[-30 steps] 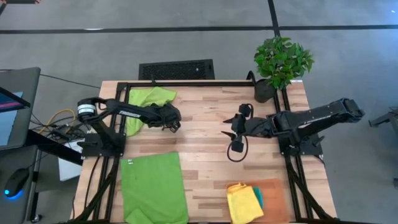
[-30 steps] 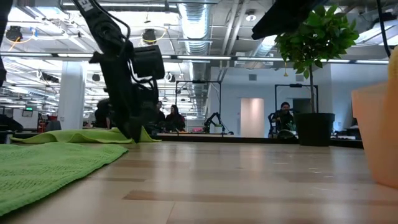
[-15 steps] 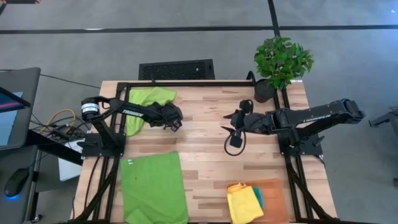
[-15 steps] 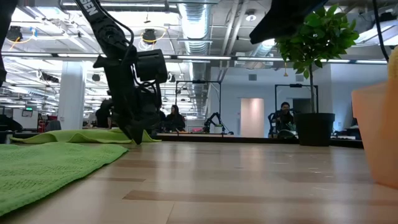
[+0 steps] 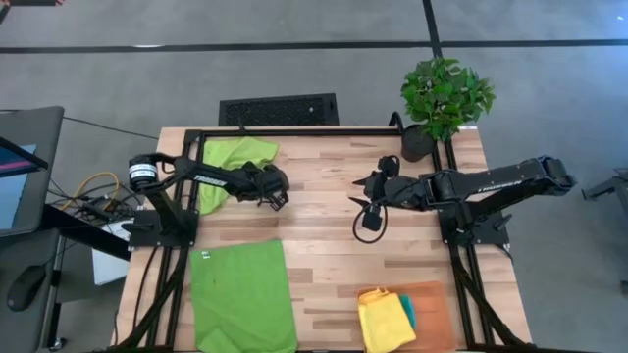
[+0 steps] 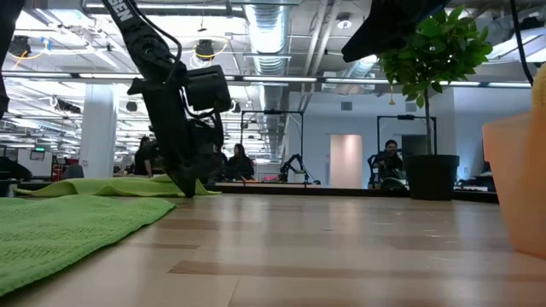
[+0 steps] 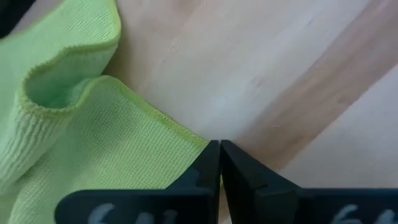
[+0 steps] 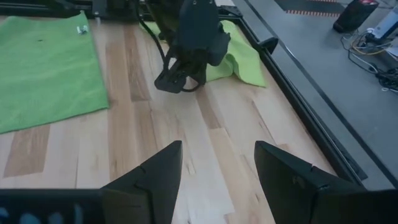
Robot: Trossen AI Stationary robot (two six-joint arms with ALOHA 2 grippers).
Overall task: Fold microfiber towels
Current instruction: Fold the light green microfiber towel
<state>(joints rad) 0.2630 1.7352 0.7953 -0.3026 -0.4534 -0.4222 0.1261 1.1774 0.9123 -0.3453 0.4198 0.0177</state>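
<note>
A: Where is the left gripper (image 5: 280, 199)?

B: Down at the back-left part of the wooden table (image 5: 324, 230), at the edge of the crumpled lime green towel (image 5: 231, 162) that lies bunched against the black frame. In the left wrist view its two dark fingers (image 7: 208, 168) are pressed tight together right at a corner of that towel (image 7: 81, 143). The corner meets the fingertips, but I cannot tell whether any cloth is actually pinched between them.

A: And the right gripper (image 5: 361, 203)?

B: It hangs over the middle of the table, clear of every towel, jaws partly open. The right wrist view looks between its fingers (image 8: 149, 177) across bare wood toward the left gripper (image 8: 177, 78) and the crumpled towel (image 8: 239, 59) behind it.

A: The other towels?

B: A second lime green towel (image 5: 241, 294) lies spread flat at the front left. A yellow towel (image 5: 384, 319) sits folded at the front right in an orange bin (image 5: 437, 314), with a teal towel (image 5: 407, 310) showing just beside and partly beneath it.

A: Any writing to read?

B: A small white tag (image 8: 81, 29) sits at one corner of the flat green towel, too small to read. White letters run along the left arm (image 6: 124, 10) in the low view, cut off, so I cannot read them.

A: Anything else?

B: A potted plant (image 5: 444, 98) at the back-right corner, and people (image 6: 391, 158) far off in the room beyond.
</note>
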